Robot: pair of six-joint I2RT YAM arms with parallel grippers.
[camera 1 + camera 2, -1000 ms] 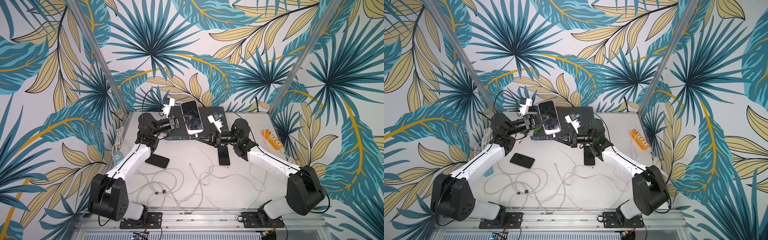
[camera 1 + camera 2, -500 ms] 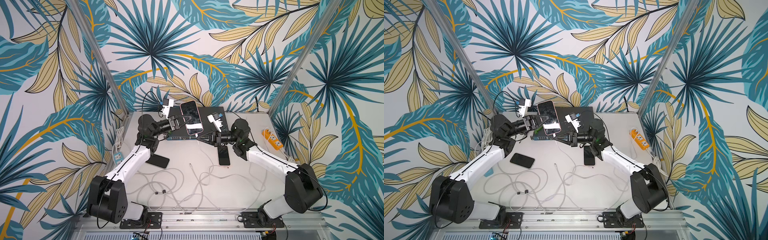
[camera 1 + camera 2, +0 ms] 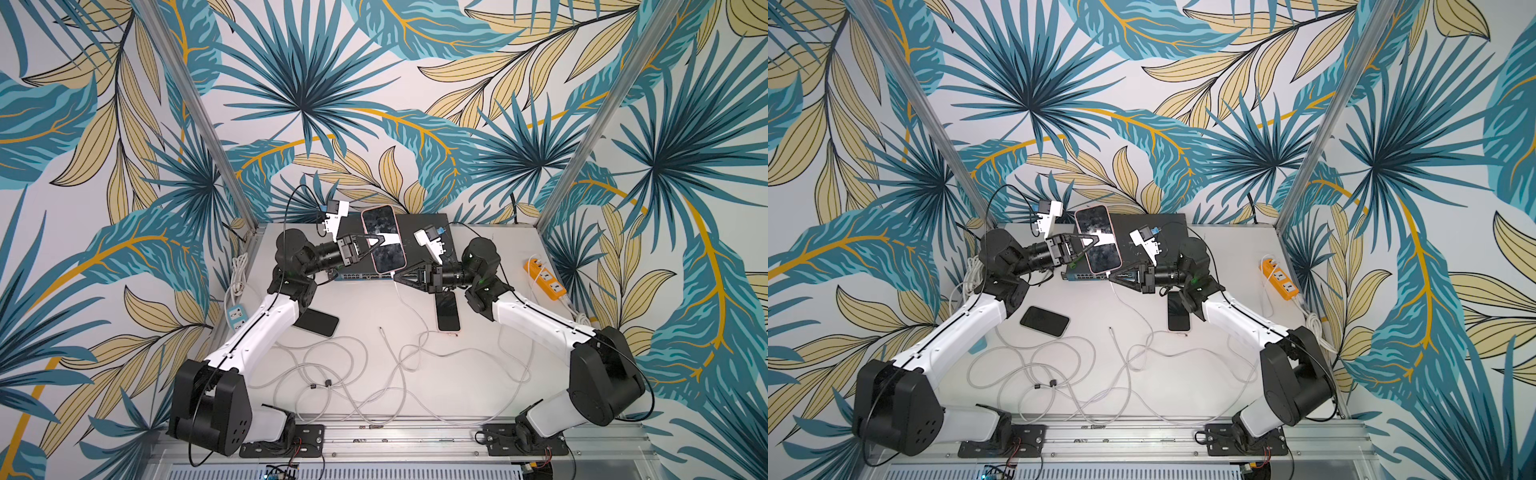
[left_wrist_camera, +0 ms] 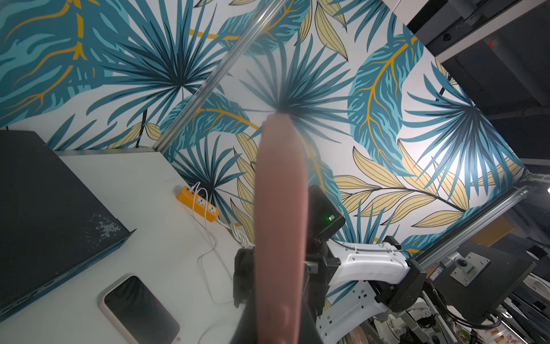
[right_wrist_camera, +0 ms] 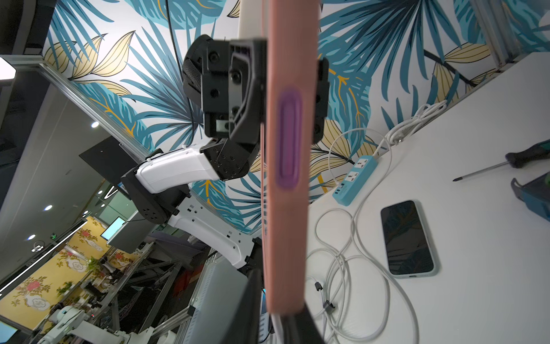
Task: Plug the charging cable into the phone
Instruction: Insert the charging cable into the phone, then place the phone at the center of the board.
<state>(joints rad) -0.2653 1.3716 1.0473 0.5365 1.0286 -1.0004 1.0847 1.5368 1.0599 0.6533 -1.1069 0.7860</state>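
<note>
The pink-cased phone (image 3: 379, 222) (image 3: 1095, 224) hangs tilted in the air over the black box, screen up. My left gripper (image 3: 388, 241) (image 3: 1102, 240) is shut on its middle from the left. In the left wrist view the phone's pink edge (image 4: 281, 208) fills the centre. The white charging cable (image 3: 405, 299) (image 3: 1125, 303) runs from the table up to the phone's lower end, and its plug (image 5: 275, 324) meets the bottom edge. My right gripper (image 3: 397, 276) (image 3: 1112, 277) sits at that end, jaws closed on the cable's plug.
A black network box (image 3: 428, 232) lies at the back. Two dark phones (image 3: 318, 322) (image 3: 447, 311) lie on the white table. Loose white cables (image 3: 332, 374) sprawl across the front. An orange power strip (image 3: 546, 282) sits far right, a blue one (image 3: 237, 316) far left, and a screwdriver (image 5: 488, 169) near the box.
My right gripper's jaws have stayed closed on the plug at the phone's lower end. The left gripper has brought the phone slightly lower and kept its hold.
</note>
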